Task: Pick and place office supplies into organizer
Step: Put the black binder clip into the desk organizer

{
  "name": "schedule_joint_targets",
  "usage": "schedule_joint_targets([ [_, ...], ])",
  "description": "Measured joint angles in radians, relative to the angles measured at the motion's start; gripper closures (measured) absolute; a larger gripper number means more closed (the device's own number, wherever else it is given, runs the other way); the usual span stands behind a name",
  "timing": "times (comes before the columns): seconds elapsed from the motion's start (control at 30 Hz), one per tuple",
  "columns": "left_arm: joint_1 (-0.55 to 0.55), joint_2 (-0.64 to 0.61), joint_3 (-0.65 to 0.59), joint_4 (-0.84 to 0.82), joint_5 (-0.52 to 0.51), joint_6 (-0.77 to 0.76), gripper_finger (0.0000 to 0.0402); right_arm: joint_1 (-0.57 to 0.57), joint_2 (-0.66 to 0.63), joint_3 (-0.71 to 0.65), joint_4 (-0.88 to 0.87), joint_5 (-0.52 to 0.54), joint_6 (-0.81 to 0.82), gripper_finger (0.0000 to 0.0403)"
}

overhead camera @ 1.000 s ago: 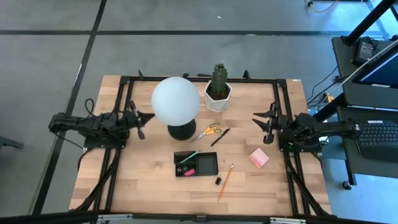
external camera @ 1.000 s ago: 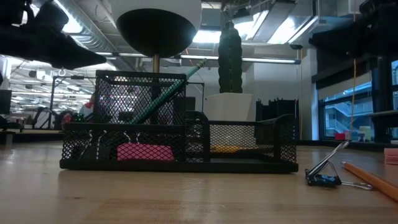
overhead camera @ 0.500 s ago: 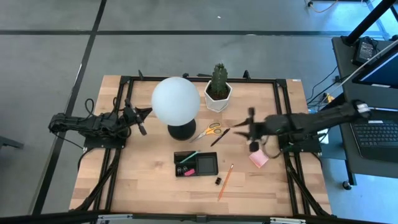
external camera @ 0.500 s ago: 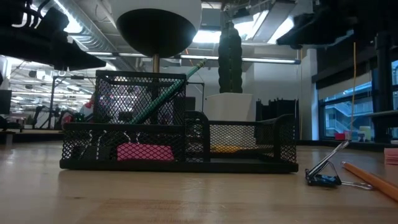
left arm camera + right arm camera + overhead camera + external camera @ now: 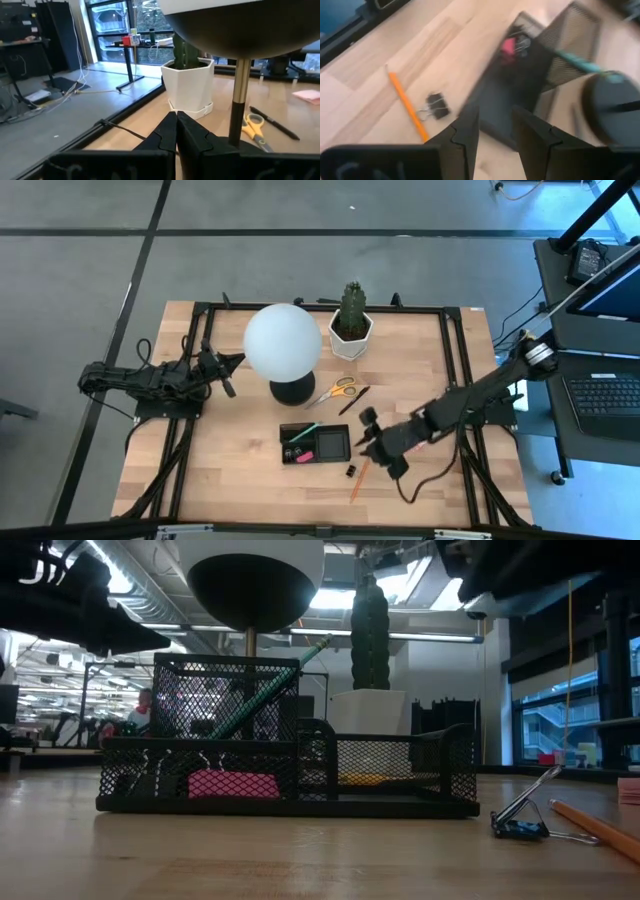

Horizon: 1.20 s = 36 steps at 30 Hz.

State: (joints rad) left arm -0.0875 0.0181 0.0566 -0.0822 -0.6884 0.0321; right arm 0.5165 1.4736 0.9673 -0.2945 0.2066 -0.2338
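The desk (image 5: pixel 230 470) is pale wood with visible plank grain, edged by a black frame. The organizer (image 5: pixel 315 444) is black wire mesh; inside it lie a pink eraser (image 5: pixel 304 456) and a green pencil (image 5: pixel 304 433). Near it to the right are an orange pencil (image 5: pixel 361 476) and a black binder clip (image 5: pixel 351 471). Farther back, the scissors (image 5: pixel 337 390) have yellow handles, beside a black pen (image 5: pixel 354 400). The lamp (image 5: pixel 282 343) has a white globe on a black base. The cactus (image 5: pixel 351 305) is dark green in a white pot.
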Motion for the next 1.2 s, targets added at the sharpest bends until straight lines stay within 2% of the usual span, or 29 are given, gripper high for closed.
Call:
schedule_joint_targets([
  [0.17,0.000,0.001,0.000,0.000,0.001,0.015,0.0398,0.052,0.101,0.020,-0.001,0.005,0.072,0.0284],
  [0.5,0.000,0.001,0.000,0.000,0.001,0.033,0.0398,0.091,0.274,0.021,0.074,0.037,0.062,0.0284],
  [0.9,-0.002,0.001,0.000,0.000,0.018,0.031,0.0398,0.122,0.307,0.021,0.119,0.037,0.071,0.0284],
  [1.2,-0.002,0.003,0.000,0.000,0.019,0.031,0.0398,0.122,0.371,0.021,0.171,0.039,0.017,0.0284],
])
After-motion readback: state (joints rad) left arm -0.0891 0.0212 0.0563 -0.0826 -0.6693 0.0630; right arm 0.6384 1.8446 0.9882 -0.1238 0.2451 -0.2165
